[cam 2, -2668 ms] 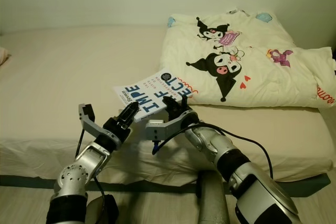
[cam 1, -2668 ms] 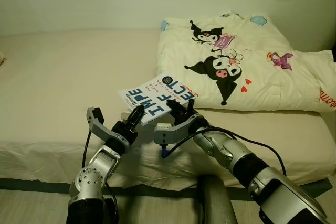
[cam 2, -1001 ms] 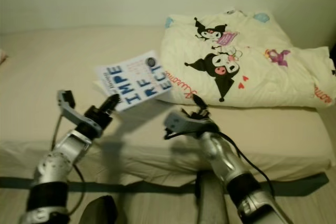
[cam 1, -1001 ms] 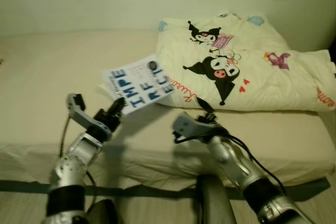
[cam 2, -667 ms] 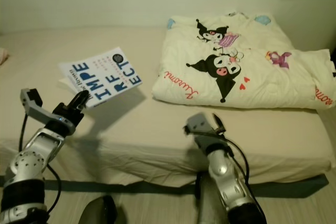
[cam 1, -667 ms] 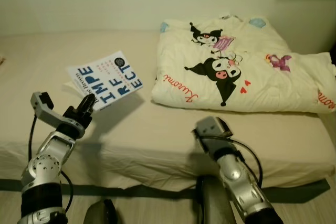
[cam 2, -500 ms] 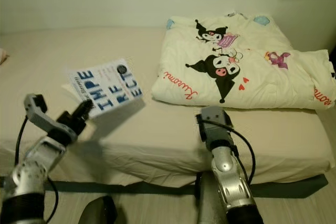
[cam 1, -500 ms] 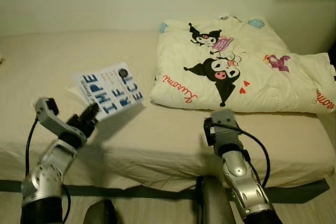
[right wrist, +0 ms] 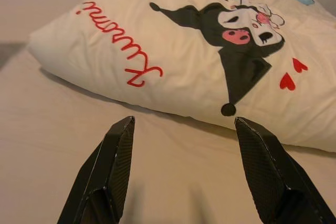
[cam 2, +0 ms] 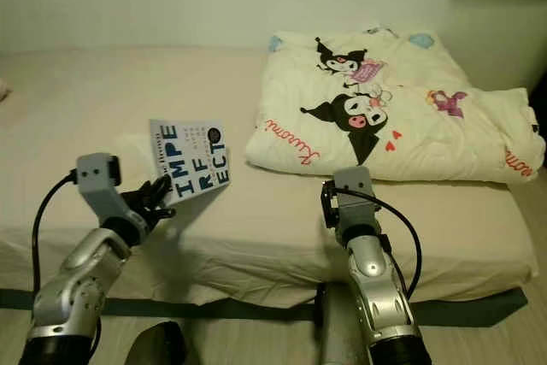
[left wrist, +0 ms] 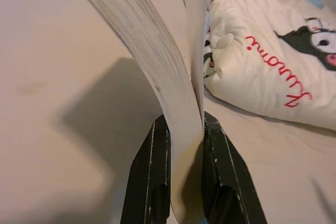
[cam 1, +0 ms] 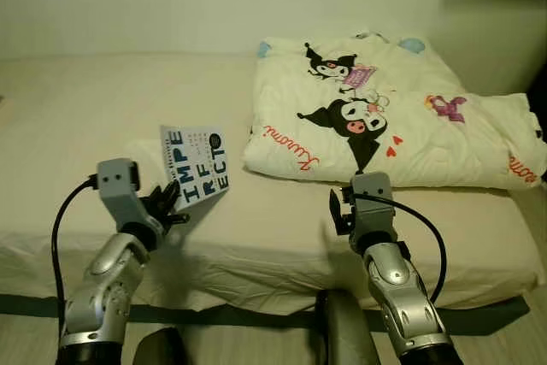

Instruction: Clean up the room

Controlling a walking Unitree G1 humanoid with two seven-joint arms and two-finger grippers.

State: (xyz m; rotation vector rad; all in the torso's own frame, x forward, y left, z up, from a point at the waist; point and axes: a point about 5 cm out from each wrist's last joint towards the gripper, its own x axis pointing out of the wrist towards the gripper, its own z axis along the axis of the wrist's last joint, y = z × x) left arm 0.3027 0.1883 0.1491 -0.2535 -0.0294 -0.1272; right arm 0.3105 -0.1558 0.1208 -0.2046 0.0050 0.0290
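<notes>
At the near edge of the bed (cam 1: 256, 237), toward its left side, the book (cam 1: 196, 167) is held upright and clear of the sheet by the left gripper (left wrist: 185, 145), whose jaws are clamped on the lower edge of its pages. Further right along the same edge, the right gripper (right wrist: 184, 166) is held low above the sheet with its jaws spread wide and nothing between them. Beyond it, the folded cartoon-print quilt (cam 1: 385, 117) is seen lying toward the bed's far right corner
</notes>
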